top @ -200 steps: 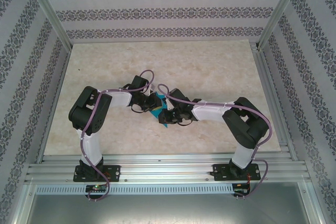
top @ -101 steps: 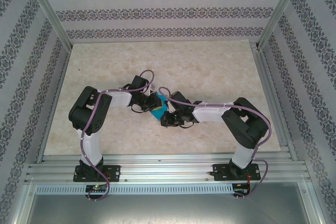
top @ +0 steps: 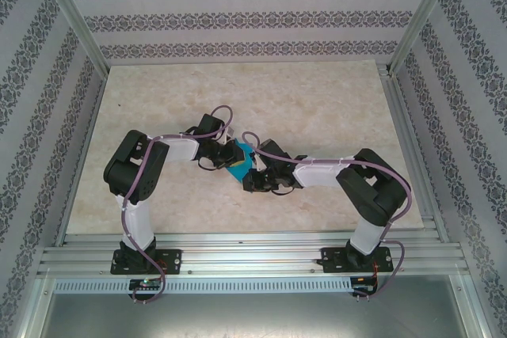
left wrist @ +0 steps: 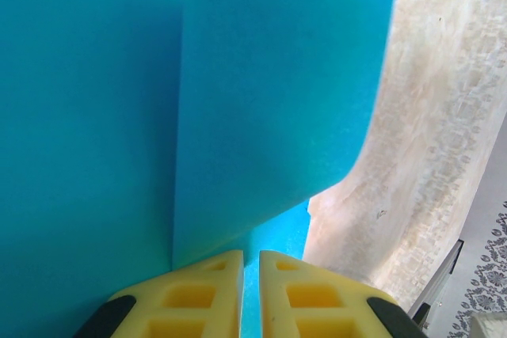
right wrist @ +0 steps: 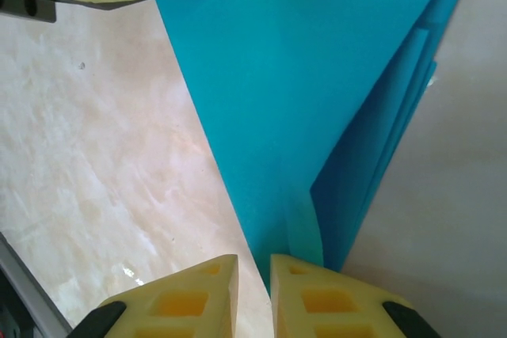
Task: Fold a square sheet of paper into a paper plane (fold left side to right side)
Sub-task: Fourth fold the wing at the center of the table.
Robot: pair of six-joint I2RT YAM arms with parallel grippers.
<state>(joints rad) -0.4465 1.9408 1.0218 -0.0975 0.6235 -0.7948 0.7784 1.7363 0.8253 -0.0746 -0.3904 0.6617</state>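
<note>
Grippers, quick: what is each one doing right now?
Left gripper: fingers closed, pressing on the folded blue paper.
Right gripper: fingers at the same paper's pointed end.

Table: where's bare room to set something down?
Free: far strip of table between back wall and arms; left side past left arm; right side past right arm. Crowded mid-table, where both arms meet at the paper.

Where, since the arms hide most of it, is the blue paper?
Top view: the blue paper is at the middle of the table, held down by the left fingers, with the right fingers at its tip.
</note>
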